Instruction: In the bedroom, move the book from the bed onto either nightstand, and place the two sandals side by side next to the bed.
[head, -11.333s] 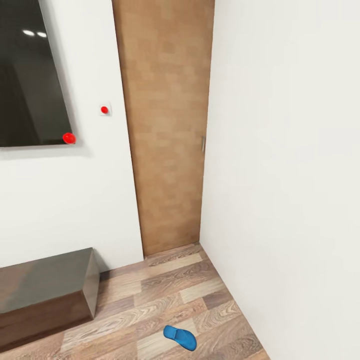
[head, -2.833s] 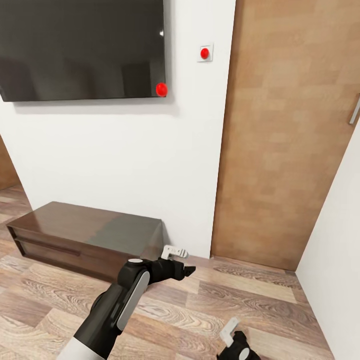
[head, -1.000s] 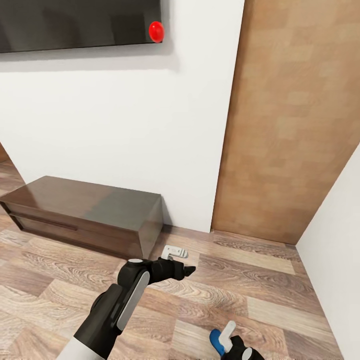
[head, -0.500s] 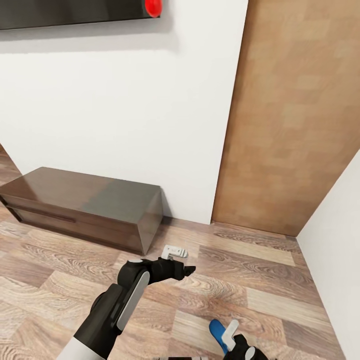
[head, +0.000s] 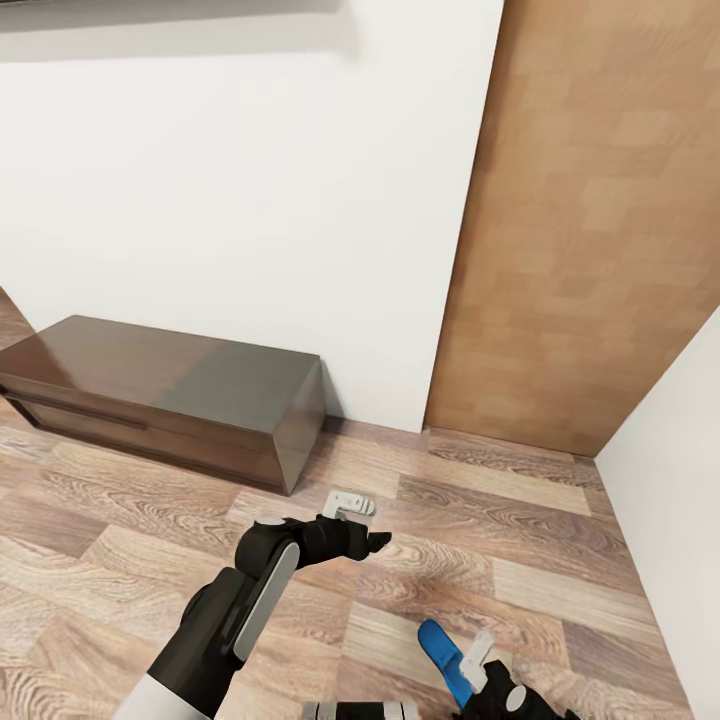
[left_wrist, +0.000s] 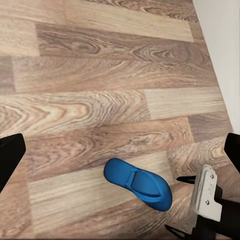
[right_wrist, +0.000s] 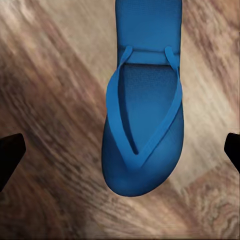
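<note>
Wood-plank floor (head: 480, 560) by a white wall lies below us, where one blue sandal (right_wrist: 142, 125) rests flat under our right gripper (right_wrist: 120, 150), jaws spread wide and empty, so we judge lowering to grasp comes next.

- My head camera looks forward and down from standing height at a room corner: white wall, wooden door (head: 590, 200), low dark cabinet (head: 170, 400), plank floor (head: 520, 540).
- My left wrist camera looks down on the floor from some way up, taking in a blue sandal (left_wrist: 138, 183) and the right tool (left_wrist: 207, 200).
- My right wrist camera hangs close above that sandal (right_wrist: 142, 120).
- All three share it; the head view catches it near its lower edge (head: 442, 655).
</note>
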